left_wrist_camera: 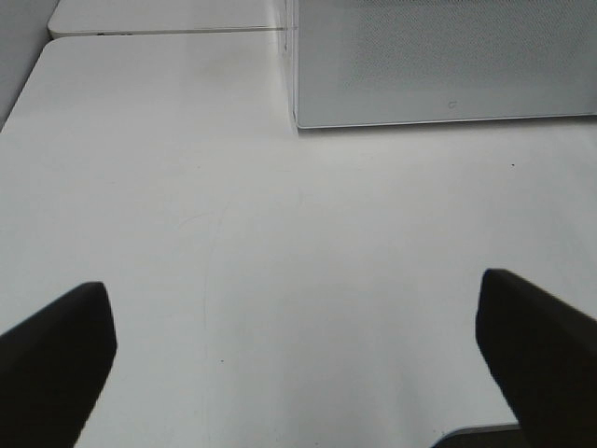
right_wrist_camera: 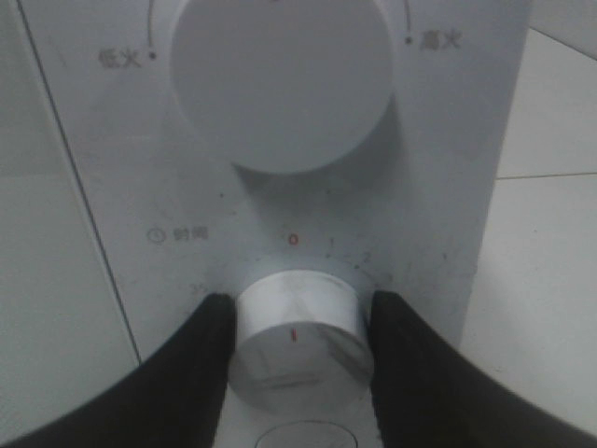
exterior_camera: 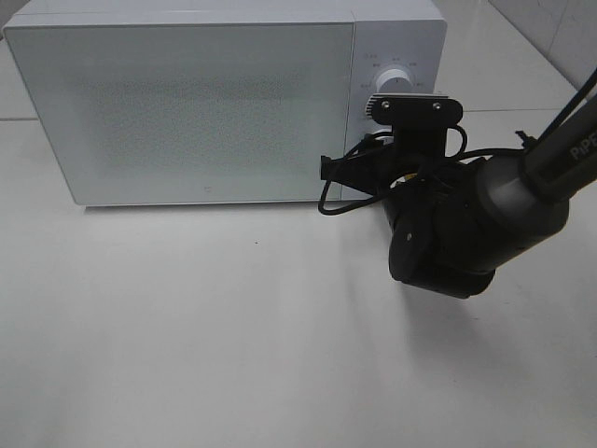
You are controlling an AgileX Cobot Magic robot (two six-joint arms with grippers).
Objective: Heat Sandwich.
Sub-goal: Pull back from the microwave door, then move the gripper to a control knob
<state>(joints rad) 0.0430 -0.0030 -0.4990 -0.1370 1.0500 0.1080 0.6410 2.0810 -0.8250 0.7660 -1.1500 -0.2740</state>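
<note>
The sandwich is out of view. The white microwave stands at the back of the table with its frosted door closed. My right gripper is at the microwave's control panel. Its two black fingers press against both sides of the lower timer knob, whose red mark points toward the 0. The larger power knob sits just above it, untouched. My left gripper hangs open over bare table, short of the microwave's front left corner, with nothing between its fingers.
In the exterior high view the right arm and its camera mount cover the lower part of the control panel. The white table stretches in front of the microwave. Table seams run along the left and right.
</note>
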